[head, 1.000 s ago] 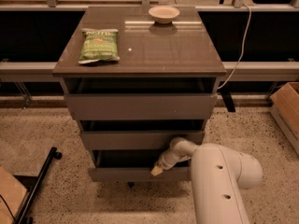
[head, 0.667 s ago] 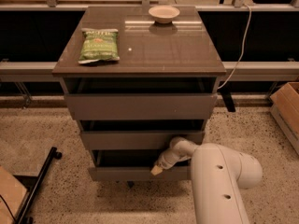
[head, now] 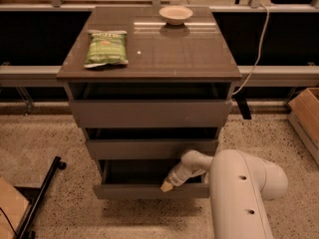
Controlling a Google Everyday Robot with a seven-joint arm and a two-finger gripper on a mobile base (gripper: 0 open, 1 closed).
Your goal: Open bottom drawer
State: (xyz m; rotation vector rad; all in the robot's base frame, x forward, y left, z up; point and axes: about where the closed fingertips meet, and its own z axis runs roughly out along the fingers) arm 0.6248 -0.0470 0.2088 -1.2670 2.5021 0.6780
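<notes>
The bottom drawer (head: 144, 190) is the lowest of three grey-brown fronts on the cabinet. It stands pulled out a little further than the middle drawer (head: 149, 149), with a dark gap behind its front edge. My gripper (head: 167, 185) reaches in from the white arm (head: 239, 193) at the lower right. Its tip rests at the top edge of the bottom drawer front, right of centre. The top drawer (head: 149, 113) is above.
A green snack bag (head: 105, 48) and a small bowl (head: 175, 15) lie on the cabinet top (head: 169, 54). A black stand leg (head: 40, 195) crosses the floor at the lower left. A cardboard box (head: 306, 116) stands at the right. A white cable (head: 256, 44) hangs behind.
</notes>
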